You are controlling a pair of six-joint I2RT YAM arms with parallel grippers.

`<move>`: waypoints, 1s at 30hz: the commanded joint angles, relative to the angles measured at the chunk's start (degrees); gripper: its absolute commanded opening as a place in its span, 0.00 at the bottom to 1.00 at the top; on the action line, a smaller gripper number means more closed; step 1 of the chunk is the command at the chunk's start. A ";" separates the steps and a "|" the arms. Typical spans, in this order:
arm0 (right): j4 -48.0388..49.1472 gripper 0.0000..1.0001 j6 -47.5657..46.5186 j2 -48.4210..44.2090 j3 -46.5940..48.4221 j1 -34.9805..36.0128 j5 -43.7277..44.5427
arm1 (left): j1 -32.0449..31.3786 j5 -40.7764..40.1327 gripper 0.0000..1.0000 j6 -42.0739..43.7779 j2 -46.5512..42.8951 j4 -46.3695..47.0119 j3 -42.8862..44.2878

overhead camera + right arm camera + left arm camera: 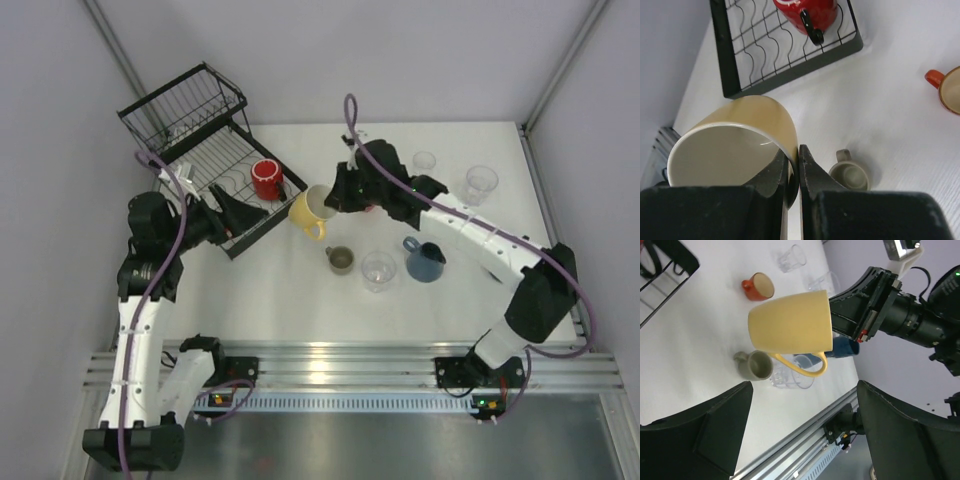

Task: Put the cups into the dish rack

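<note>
Okay, right gripper (794,162) is clamped nearly shut on the rim wall of the yellow mug (308,212), one finger inside the mouth and one outside. The mug is tipped on its side, mouth toward the right gripper, handle on the side away from the dish rack (270,221). It is held just beside the rack's low tray, outside the tray's edge, not in it. The mug is lifted clear of the table.

Left gripper (805,390) has its jaws spread wide with nothing between them. It hangs at the near end of the rack's tray and faces the yellow mug.

Red mug (266,179) stands inside the low tray part of the rack. The taller basket part holds no cup that shows.

Other cups are on the table (300,300), outside the rack. The olive-grey mug (340,260), a clear tumbler (378,270) and the blue mug (424,260) line up past the yellow mug, away from the rack. The orange-red cup (758,286) is out there too. Two more tumblers (480,183) stand well apart from the rack.
</note>
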 commanded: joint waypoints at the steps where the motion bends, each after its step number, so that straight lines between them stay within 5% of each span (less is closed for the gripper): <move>1: 13.67 0.00 4.91 -6.87 -2.70 -3.33 -8.36 | -0.16 4.82 0.91 -4.16 -1.98 9.00 2.96; 7: 25.99 0.00 8.61 -8.99 -5.96 -6.85 -11.63 | -0.24 7.88 0.94 -10.74 -3.48 23.38 -1.87; 11: 36.53 0.00 12.39 -11.71 -12.11 -7.12 -12.86 | -0.25 12.20 0.91 -27.86 -3.57 42.56 -12.66; 23: 58.87 0.00 13.63 -24.98 -28.46 -6.33 -11.72 | -5.69 11.68 0.91 -35.80 -9.02 43.02 -18.58; 30: 58.00 0.00 13.10 -31.22 -32.68 -6.24 -10.05 | -19.90 2.90 0.92 -36.78 -7.53 52.23 -20.16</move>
